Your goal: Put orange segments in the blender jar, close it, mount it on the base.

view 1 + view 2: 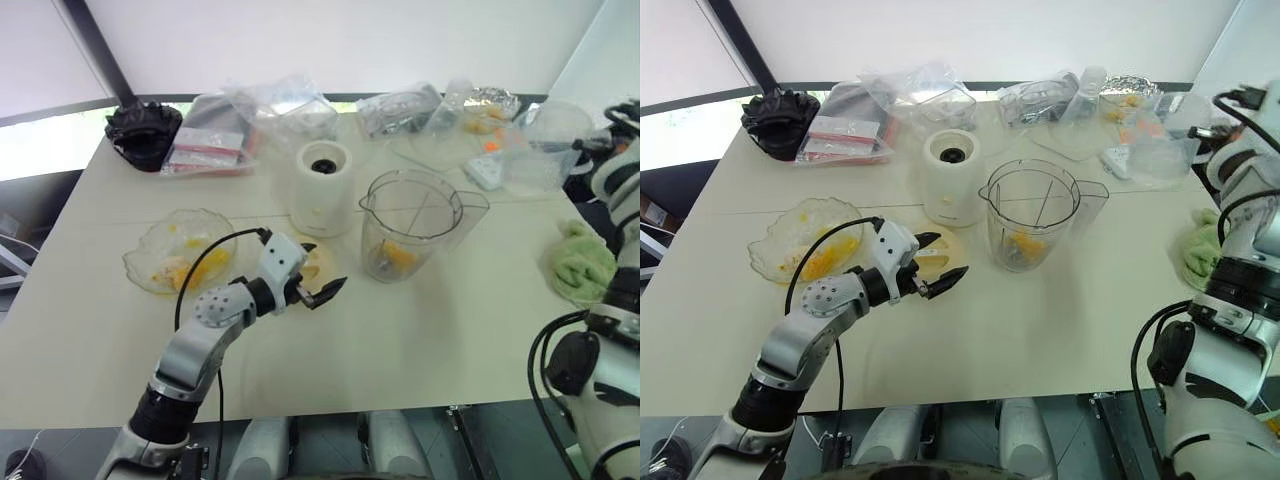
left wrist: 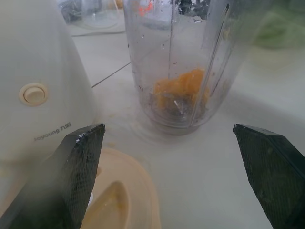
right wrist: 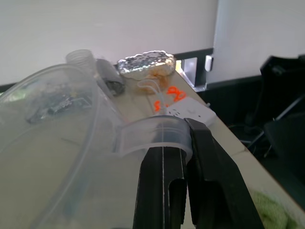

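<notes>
Silver-grey left arm (image 1: 200,345), white wrist, black cable

Place: a test room or lab, not a kitchen.
Evidence: plain white bench (image 1: 420,340), bare white walls (image 1: 350,40), plastic bags (image 1: 280,105) piled along the upper edge.

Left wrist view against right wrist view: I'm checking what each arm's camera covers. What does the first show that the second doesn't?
Left wrist view, not the right: the open left gripper, the blender jar with orange segments at its bottom, the base and a cream lid.
Right wrist view, not the left: the shut right gripper, its tips at the tab of a clear cover, and a foil bundle.
Both: the table and, blurred in the left, what looks like the green cloth.
</notes>
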### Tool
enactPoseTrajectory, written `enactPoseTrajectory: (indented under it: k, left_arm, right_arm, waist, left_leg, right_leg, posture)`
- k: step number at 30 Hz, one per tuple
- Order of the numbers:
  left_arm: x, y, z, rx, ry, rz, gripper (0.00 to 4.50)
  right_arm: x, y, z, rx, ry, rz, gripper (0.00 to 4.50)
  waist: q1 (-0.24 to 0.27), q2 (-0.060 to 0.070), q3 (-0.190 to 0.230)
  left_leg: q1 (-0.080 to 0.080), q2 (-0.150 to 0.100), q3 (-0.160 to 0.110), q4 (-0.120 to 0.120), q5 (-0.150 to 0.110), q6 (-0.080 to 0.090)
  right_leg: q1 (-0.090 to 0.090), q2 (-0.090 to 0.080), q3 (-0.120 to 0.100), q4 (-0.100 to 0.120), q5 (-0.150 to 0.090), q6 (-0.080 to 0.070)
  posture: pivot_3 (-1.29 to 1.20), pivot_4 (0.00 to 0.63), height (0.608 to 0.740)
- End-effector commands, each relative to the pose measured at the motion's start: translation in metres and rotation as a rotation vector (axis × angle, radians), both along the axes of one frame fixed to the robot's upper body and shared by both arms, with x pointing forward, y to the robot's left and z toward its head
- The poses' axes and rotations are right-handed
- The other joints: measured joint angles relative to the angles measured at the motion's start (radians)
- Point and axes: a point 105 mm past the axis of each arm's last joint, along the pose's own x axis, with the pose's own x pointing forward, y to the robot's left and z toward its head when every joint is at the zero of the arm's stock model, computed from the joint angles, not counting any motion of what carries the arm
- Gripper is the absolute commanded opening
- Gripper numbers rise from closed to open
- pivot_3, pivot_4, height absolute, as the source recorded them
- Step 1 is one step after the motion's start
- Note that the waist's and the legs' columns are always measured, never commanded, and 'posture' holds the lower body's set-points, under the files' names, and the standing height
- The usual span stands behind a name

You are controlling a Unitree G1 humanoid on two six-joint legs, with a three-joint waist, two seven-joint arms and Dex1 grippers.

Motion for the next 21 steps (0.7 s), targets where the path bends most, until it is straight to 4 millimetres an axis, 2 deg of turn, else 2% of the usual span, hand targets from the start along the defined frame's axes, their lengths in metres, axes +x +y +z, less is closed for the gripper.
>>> enactPoseTrajectory:
  k: [1, 3, 9, 21]
  left_arm:
    - [-0.005, -0.002, 0.011, -0.011, -0.047, -0.01, 4.5]
    - [-0.004, -0.002, 0.011, -0.01, -0.048, -0.004, 4.5]
    - [-0.007, -0.002, 0.013, -0.011, -0.05, 0.002, 4.5]
    - [-0.008, 0.002, 0.015, 0.003, -0.053, 0.013, 4.5]
  right_arm:
    - [-0.006, -0.011, -0.002, 0.061, -0.087, -0.06, 0.04]
    - [-0.006, -0.013, -0.016, 0.053, -0.089, -0.076, 0.04]
    - [-0.004, -0.02, -0.068, 0.188, -0.089, -0.155, 0.04]
    - [-0.009, -0.042, -0.111, 0.204, -0.07, -0.243, 0.04]
  waist:
    - [-0.001, 0.0, 0.0]
    - [-0.003, 0.001, 0.0]
    - [-0.006, 0.001, -0.001]
    - [-0.007, 0.001, -0.001]
  left_leg:
    - [0.0, 0.0, 0.0, 0.0, 0.0, 0.0]
    - [0.0, 0.0, 0.002, 0.0, 0.0, 0.0]
    - [0.002, 0.0, 0.003, 0.0, 0.0, 0.0]
    - [0.002, -0.001, 0.003, 0.0, 0.0, 0.0]
  right_leg:
    - [0.0, 0.0, 0.0, 0.0, 0.0, 0.0]
    - [0.0, 0.0, 0.0, 0.001, 0.0, 0.0]
    - [0.0, 0.001, 0.0, 0.003, 0.0, 0.0]
    - [0.0, 0.001, 0.001, 0.003, 0.0, 0.0]
  posture:
    - [0.0, 0.15, 0.74]
    - [0.0, 0.15, 0.74]
    - [0.0, 0.15, 0.74]
    - [0.0, 0.15, 0.74]
